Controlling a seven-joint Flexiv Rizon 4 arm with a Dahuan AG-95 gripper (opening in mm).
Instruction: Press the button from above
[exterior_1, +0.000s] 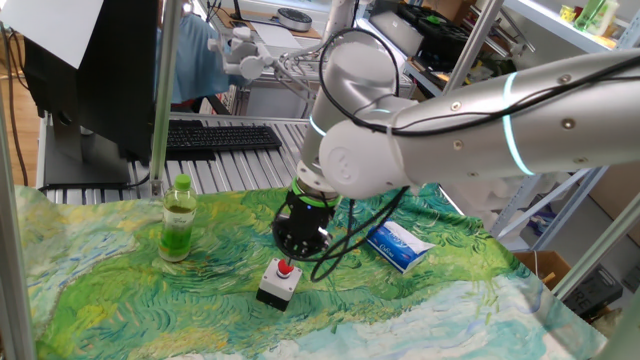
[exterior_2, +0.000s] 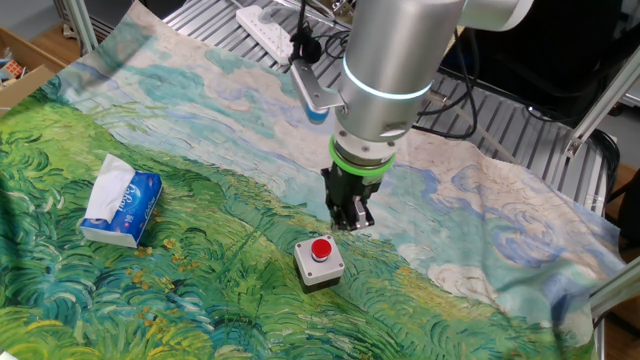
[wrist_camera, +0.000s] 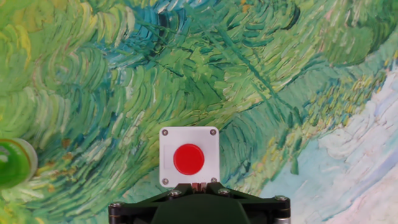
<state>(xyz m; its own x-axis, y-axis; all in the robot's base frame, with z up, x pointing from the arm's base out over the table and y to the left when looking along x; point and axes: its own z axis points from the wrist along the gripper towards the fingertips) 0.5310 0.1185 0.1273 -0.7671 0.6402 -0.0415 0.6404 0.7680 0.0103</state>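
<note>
The button (wrist_camera: 188, 158) is a round red cap on a small white-sided box, standing on the painted green cloth. It also shows in one fixed view (exterior_1: 286, 268) and in the other fixed view (exterior_2: 321, 249). My gripper (wrist_camera: 198, 185) points down and hovers a little above the cloth just beside the box, not over the red cap. Its fingertips meet at the bottom edge of the hand view, so it is shut and holds nothing. It shows in one fixed view (exterior_1: 296, 245) and in the other fixed view (exterior_2: 353, 220).
A green-liquid bottle (exterior_1: 178, 218) stands left of the button, its top showing in the hand view (wrist_camera: 12, 163). A blue tissue pack (exterior_1: 400, 246) lies on the cloth (exterior_2: 122, 203). A keyboard (exterior_1: 215, 137) and a power strip (exterior_2: 268, 25) lie beyond the cloth.
</note>
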